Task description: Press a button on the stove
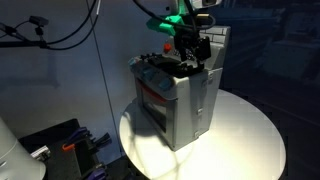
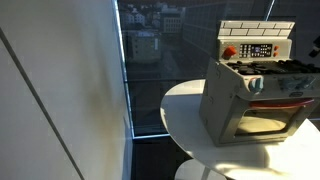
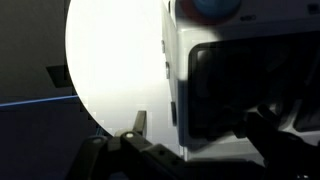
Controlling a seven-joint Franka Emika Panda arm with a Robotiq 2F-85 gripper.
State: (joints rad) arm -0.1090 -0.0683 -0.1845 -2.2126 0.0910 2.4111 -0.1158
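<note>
One tool [image 1: 190, 50] shows in an exterior view, a dark shape pointing downward over the top of the stove [image 1: 175, 100], close to its upright back panel. Whether it touches the stove top cannot be told. In the wrist view the tool [image 3: 195, 125] comes in from the bottom edge. One finger [image 3: 138, 124] stands dark against the table, while its partner is a dark shape well to the right, over the burner top. The fingers are spread wide, with nothing held between them.

There is one arm. It reaches in from the upper edge of the picture and its wrist carries a single green part [image 1: 175, 20] just above the tool.

There is one stove, a small boxy grey toy. It stands upright on one round white table [image 1: 250, 125], towards the far left. Elsewhere it appears at the right, with a brick-patterned back panel [image 2: 256, 30], three red spots [image 2: 229, 52] on that panel, dark burners on top and one red-trimmed oven window [image 2: 268, 112] in front. The tool cannot be made out there. From the wrist, one blue knob [image 3: 215, 8] sits at the top edge above the dark burner top.

The table [image 3: 110, 70] glows bright against dark surroundings.
</note>
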